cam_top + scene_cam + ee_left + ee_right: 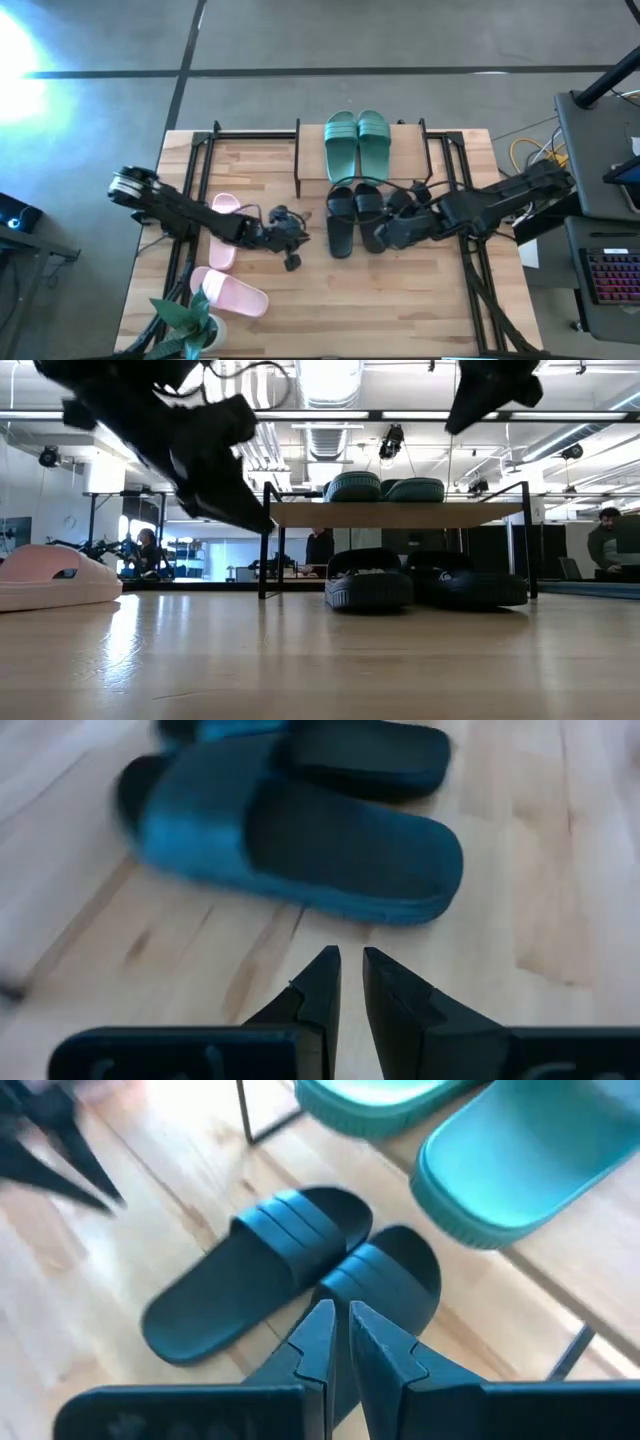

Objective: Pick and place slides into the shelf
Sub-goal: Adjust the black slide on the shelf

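The shelf (405, 140) stands at the table's far middle, and the teal-green pair (356, 142) lies on its plank top (400, 514). The black pair (354, 215) rests sole-down on the table at the shelf's near edge, toes just short of the plank (370, 580). One pink slide (236, 295) lies near the left front, the other (222, 245) partly under my left arm. My left gripper (292, 252) hovers shut left of the black pair (350, 970). My right gripper (385, 236) hangs shut above the right black slide's heel (340, 1325), well above the table (490, 395).
A potted plant (190, 322) stands at the near left corner. Black metal frame bars (195, 170) run along the table's left and right sides (470, 260). Bare wood (400, 300) lies near of the black pair. People show in the room behind (605, 540).
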`<action>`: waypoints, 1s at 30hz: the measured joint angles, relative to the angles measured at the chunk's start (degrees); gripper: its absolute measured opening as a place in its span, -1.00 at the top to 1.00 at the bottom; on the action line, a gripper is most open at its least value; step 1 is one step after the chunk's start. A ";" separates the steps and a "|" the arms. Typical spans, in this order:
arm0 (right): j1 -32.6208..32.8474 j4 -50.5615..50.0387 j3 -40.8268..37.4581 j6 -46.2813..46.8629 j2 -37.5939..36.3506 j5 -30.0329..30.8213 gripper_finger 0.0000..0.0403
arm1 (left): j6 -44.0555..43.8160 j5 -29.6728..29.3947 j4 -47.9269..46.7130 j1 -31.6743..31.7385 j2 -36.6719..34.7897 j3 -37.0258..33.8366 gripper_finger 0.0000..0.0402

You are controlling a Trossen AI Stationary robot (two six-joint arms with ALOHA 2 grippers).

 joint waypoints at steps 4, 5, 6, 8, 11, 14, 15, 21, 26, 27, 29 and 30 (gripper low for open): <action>1.26 0.07 -0.02 1.86 -2.66 0.44 0.87 | 1.84 0.03 3.50 1.08 8.88 2.26 0.84; 1.49 0.07 -0.02 2.50 -2.94 0.50 0.87 | 1.72 -0.41 3.45 1.33 10.91 2.98 0.84; 1.64 0.01 -0.02 2.97 -3.16 0.49 0.87 | 1.06 -0.88 3.45 1.62 12.73 3.66 0.84; 1.91 0.00 -0.02 3.52 -3.26 0.50 0.87 | 0.38 -2.08 3.32 2.19 15.69 5.02 0.84; 1.94 -0.04 -0.02 4.49 -2.95 0.33 0.87 | 0.47 -2.80 4.91 3.51 18.38 7.30 0.84; 1.92 -0.05 -0.02 5.12 -2.36 0.30 0.87 | 0.86 -2.88 6.97 5.21 20.37 9.41 0.84; 1.90 -0.07 -0.02 5.52 -2.16 0.30 0.87 | 1.08 -2.80 7.32 5.83 20.94 9.96 0.84; 1.90 -0.19 -0.13 6.04 -0.94 -0.15 0.87 | 2.47 -2.36 7.88 9.08 24.60 14.25 0.84; 1.88 -0.87 -0.39 7.13 -0.32 -1.06 0.87 | 7.08 0.08 8.50 10.19 26.97 17.67 0.84; 1.88 -0.95 -0.53 7.32 -0.22 -1.38 0.87 | 8.88 0.58 8.43 10.21 27.36 18.55 0.84; 1.88 -0.84 -0.69 7.55 -0.06 -1.43 0.87 | 12.09 1.36 8.89 10.29 28.08 20.44 0.84; 1.88 -0.93 -0.87 7.56 -0.06 -1.49 0.87 | 13.33 1.43 8.54 10.36 28.12 20.98 0.84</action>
